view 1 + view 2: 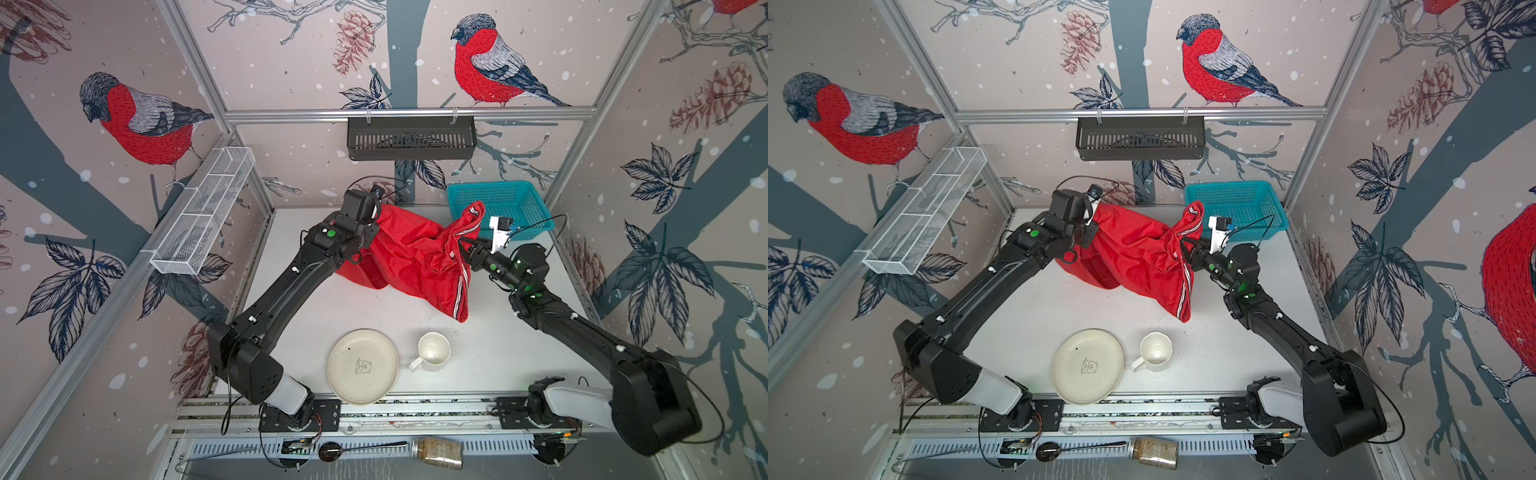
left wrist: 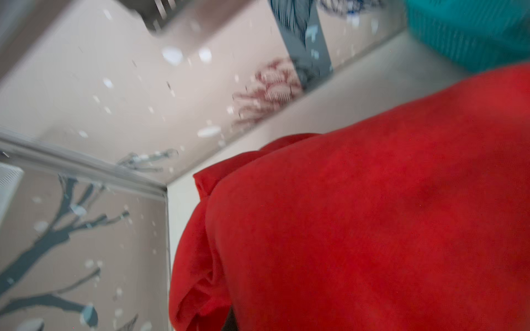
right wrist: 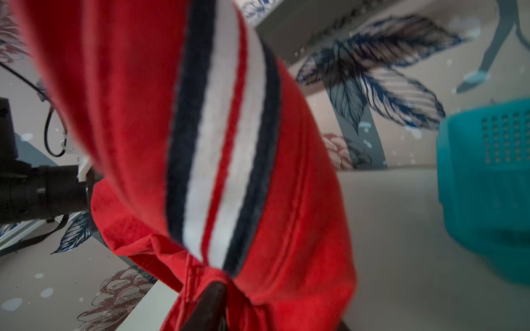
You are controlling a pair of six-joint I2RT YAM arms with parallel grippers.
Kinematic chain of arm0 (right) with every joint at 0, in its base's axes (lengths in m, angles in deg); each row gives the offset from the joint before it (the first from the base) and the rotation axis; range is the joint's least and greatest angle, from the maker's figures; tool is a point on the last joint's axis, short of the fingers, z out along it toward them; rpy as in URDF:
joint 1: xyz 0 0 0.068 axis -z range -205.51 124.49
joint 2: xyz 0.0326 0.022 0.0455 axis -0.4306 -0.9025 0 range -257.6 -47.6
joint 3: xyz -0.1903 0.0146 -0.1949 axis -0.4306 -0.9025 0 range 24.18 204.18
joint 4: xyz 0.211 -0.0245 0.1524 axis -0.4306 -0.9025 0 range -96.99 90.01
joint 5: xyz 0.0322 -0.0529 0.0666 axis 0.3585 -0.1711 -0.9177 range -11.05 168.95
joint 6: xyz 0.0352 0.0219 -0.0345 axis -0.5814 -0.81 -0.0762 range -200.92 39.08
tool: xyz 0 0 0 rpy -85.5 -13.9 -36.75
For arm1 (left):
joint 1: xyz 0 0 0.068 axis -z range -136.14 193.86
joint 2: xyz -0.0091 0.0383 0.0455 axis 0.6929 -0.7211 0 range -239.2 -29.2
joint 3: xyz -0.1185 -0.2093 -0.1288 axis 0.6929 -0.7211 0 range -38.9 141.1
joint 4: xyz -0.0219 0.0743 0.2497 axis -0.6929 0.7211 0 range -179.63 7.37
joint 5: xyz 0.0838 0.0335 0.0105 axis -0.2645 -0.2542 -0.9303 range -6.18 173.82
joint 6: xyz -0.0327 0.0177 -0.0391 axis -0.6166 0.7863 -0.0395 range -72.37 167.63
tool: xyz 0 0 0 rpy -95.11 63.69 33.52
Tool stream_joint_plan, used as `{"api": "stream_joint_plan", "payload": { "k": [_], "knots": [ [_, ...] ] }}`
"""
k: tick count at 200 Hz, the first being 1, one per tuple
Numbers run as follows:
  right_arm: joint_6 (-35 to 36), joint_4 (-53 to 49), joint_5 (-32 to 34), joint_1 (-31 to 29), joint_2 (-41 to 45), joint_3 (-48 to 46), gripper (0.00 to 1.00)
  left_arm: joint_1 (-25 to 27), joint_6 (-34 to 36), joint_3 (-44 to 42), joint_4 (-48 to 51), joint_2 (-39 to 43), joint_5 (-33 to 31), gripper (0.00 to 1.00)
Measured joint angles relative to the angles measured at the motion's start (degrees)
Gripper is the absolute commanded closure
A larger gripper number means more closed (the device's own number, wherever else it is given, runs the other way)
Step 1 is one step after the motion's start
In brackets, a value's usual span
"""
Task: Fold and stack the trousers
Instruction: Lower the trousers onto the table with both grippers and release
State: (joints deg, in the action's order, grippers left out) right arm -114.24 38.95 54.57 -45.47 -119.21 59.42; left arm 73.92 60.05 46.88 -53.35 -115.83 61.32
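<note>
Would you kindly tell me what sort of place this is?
Probably a robot test cell: aluminium frame with wallpapered panels, two arms bolted to a rail, red trousers, plate and mug as props.

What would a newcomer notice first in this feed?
The bright red trousers, hanging at the back between the left gripper and the right gripper, striped band showing. Then the teal basket in the far right corner, and the cream plate and mug near the front edge.

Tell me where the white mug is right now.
In both top views the white mug stands upright on the table, front and slightly right of centre, just right of the cream plate and nearer than the hanging end of the red trousers.
</note>
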Motion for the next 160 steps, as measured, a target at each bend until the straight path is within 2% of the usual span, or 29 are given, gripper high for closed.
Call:
{"api": "stream_joint_plan", "payload": {
  "k": [32, 52, 71, 106, 127, 135, 145, 160],
  "knots": [
    [-1.3, 1.4, 2.2, -0.1, -4.2, -5.0, 0.44, -0.3, -4.8, -7.4, -1.0, -1.4, 9.4, 1.00],
    [-0.6, -1.6, 2.7, 1.6, -3.9, -6.3, 0.34, -0.3, -8.1, -8.8, -2.3, -5.4, 15.4, 1.00],
    [1.3, -7.9, 4.8, 4.7, -0.8, -7.0, 0.22, -0.3, -10.2, -8.6, -2.8, -9.3, 17.7, 1.00],
    [6.7, -23.3, 10.1, 11.1, 9.7, -4.8, 0.18, -0.6, -12.5, -4.8, -1.0, -14.6, 17.9, 1.00],
    [8.7, -29.6, 12.6, 14.7, 15.4, -4.3, 0.14, -0.6, -12.6, -2.6, 0.2, -15.7, 18.3, 0.95],
    [9.3, -31.3, 12.5, 14.8, 16.9, -4.8, 0.13, -0.6, -12.6, -2.0, 0.4, -16.0, 18.5, 0.91],
    [9.5, -32.6, 11.8, 14.2, 17.9, -5.8, 0.12, -0.7, -12.5, -1.5, 0.4, -16.3, 19.1, 0.79],
    [9.5, -34.9, 11.3, 12.7, 18.4, -8.0, 0.12, -1.2, -12.4, -0.9, 0.8, -16.9, 19.7, 0.75]
  ]
}}
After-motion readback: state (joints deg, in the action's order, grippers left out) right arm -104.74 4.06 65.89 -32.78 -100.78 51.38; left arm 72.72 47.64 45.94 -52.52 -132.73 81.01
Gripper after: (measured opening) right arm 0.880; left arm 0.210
